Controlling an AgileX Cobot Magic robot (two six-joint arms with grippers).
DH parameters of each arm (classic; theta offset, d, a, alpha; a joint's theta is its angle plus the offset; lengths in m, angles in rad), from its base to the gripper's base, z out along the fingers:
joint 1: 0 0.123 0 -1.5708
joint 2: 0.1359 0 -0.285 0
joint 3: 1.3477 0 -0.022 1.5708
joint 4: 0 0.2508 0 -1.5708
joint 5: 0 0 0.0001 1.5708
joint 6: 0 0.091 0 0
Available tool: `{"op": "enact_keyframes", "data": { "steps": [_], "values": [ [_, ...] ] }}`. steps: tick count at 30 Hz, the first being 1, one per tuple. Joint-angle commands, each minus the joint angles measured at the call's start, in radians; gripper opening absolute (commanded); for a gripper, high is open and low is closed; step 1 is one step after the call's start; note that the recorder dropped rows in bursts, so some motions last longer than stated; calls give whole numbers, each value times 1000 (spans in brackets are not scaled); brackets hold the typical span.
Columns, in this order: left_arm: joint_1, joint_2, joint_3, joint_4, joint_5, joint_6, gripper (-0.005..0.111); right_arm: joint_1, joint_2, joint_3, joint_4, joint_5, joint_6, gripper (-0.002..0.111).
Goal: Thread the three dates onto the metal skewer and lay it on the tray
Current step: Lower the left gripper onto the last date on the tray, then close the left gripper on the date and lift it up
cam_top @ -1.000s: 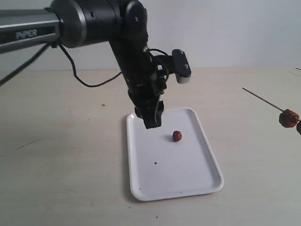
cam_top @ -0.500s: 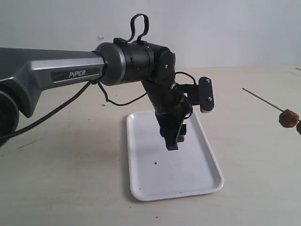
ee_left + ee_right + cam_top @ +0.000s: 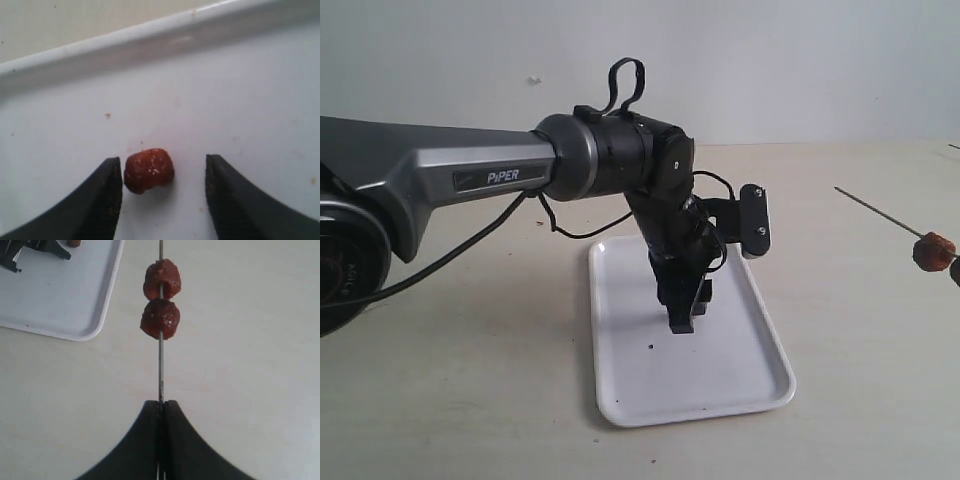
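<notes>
Left tool (image 3: 682,318) has lowered over the tray (image 3: 630,380) — spread apart, the date (image 3: 149,170) between its tips.

surface: pale beige table (image 3: 450,400) | lying directly on it: white rectangular tray (image 3: 720,370)

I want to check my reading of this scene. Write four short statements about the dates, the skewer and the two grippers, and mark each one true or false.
1. Two dates are threaded on the metal skewer. True.
2. The left gripper has its jaws shut on the third date. False: they stand open around it.
3. The right gripper holds the skewer with jaws shut. True.
4. The third date lies on the table. False: it lies on the white tray.
</notes>
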Motion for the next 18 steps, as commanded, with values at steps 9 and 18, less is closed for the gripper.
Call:
{"op": "enact_keyframes", "data": {
  "steps": [9, 18],
  "values": [
    [-2, 19, -1, 0, -14, -11, 36, -3, -8, -5, -1, -5, -9, 0],
    [-2, 9, -1, 0, -60, -5, 27, -3, -8, -5, -3, -2, -9, 0]
  ]
}}
